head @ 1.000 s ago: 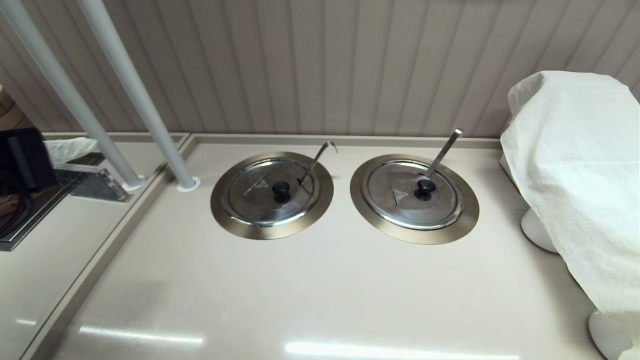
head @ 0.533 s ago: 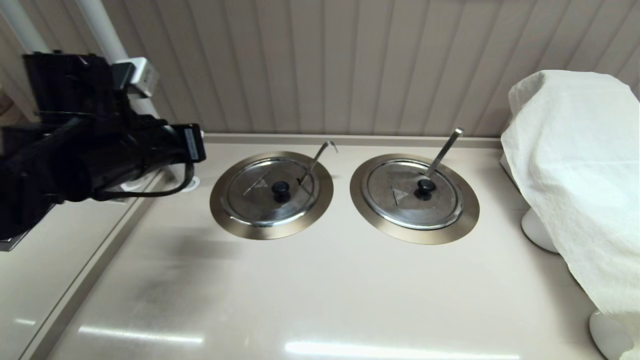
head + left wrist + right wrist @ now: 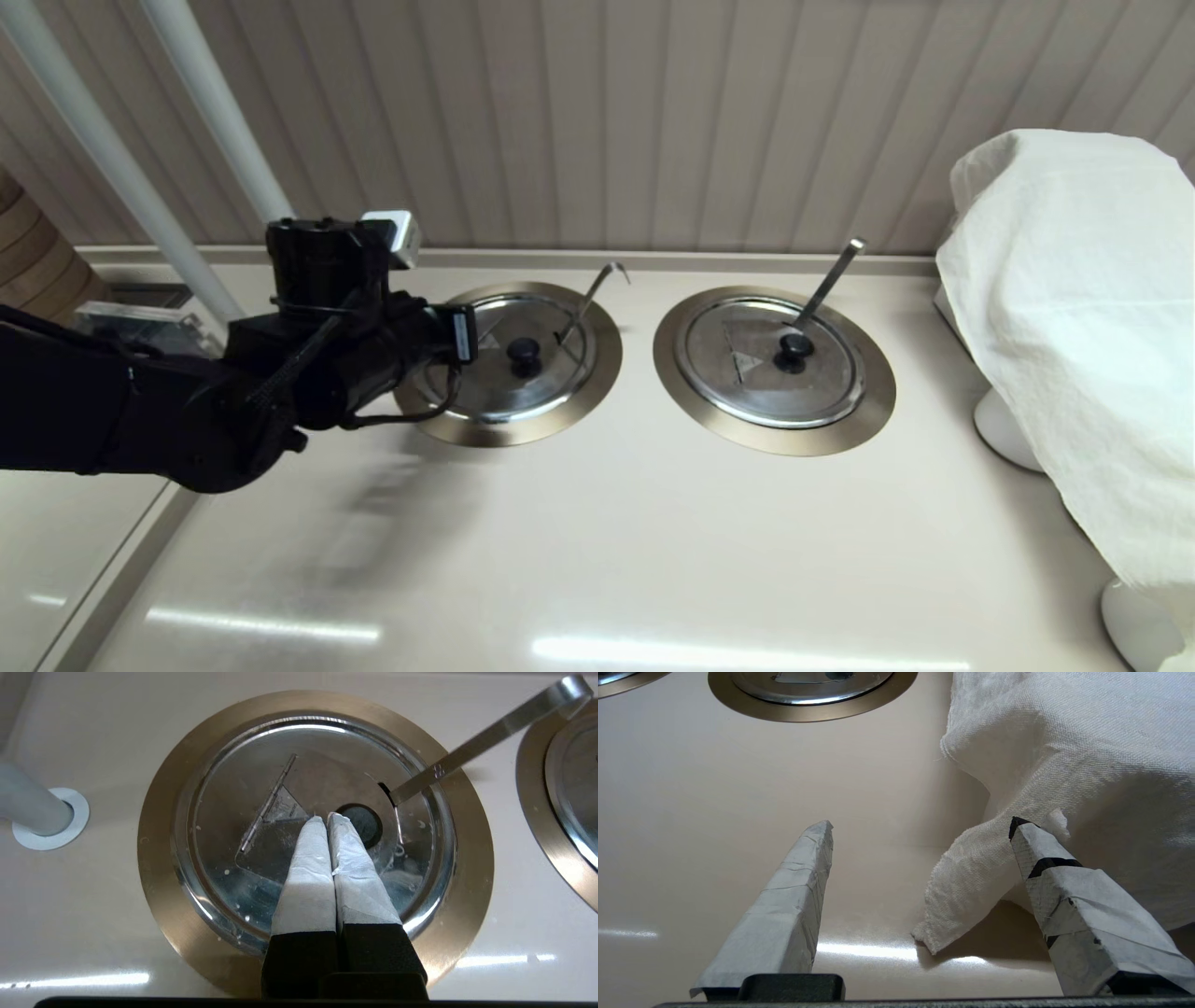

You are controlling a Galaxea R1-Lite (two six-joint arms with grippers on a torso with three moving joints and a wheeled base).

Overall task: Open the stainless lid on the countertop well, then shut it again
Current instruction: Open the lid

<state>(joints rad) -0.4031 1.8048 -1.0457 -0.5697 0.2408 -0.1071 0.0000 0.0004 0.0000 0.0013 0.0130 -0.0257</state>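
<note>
The stainless lid sits shut in the countertop well, whose bronze ring lies left of centre. Its black knob and hook-ended wire handle show clearly. My left arm reaches in from the left over the lid's near-left part. In the left wrist view my left gripper hangs shut and empty above the lid, its tips just beside the knob, with the handle beyond. My right gripper is open over bare counter, out of the head view.
A twin lid with a straight flat handle lies to the right. A white cloth drapes over something at the right edge; its hem hangs next to my right gripper. Two white poles rise at the back left.
My left arm has swung in from the far left and come down over the left lid. The lid and both handles have not moved.
</note>
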